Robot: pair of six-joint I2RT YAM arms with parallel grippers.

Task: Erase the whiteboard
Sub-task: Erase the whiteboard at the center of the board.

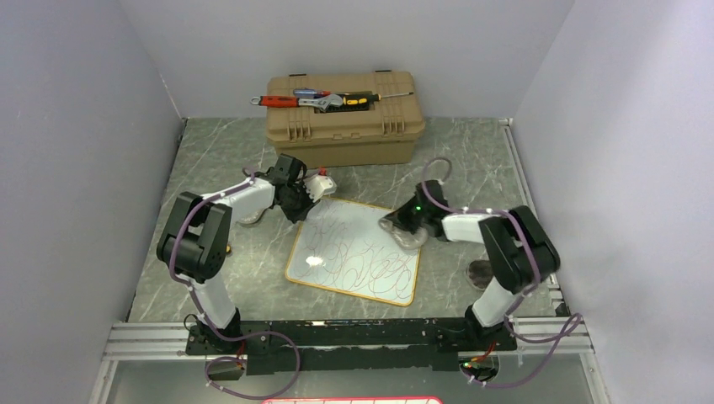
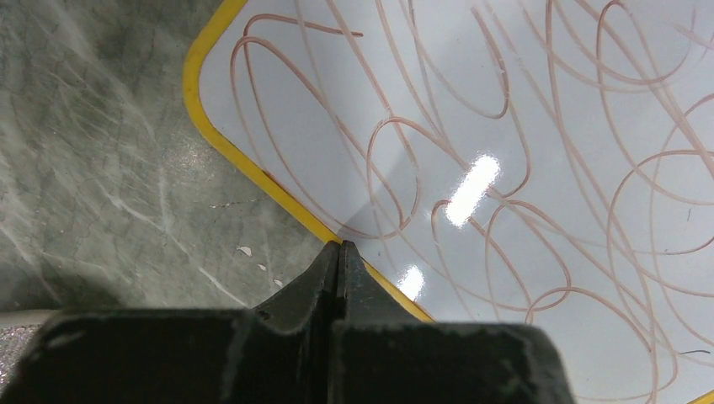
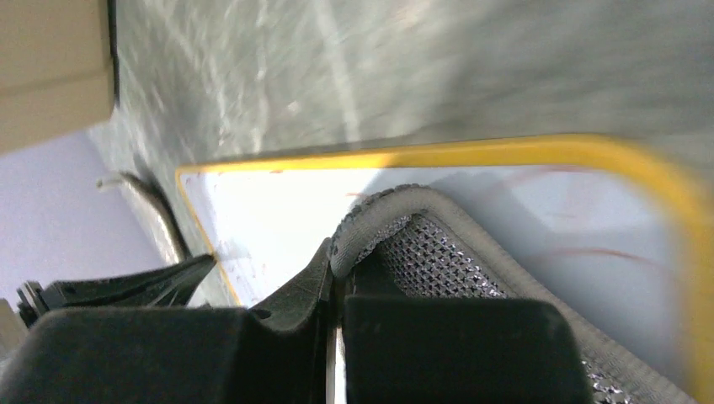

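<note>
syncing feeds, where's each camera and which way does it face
top external: above and behind, looking down on whiteboard, toolbox; left arm, right arm show
left wrist: on that arm, facing down at board corner; shut left gripper shows
right wrist: on that arm, low along board rim; right gripper shut on grey cloth
shared: all see whiteboard

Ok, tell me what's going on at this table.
The right arm, jaws shut on a grey mesh cloth, has the cloth on the far right corner of the whiteboard. The left arm, jaws shut and empty, has its tips at the board's far left corner. Reddish scribbles cover the board, except the far part, which is mostly wiped clean. A tan toolbox with tools on its lid sits behind.
</note>
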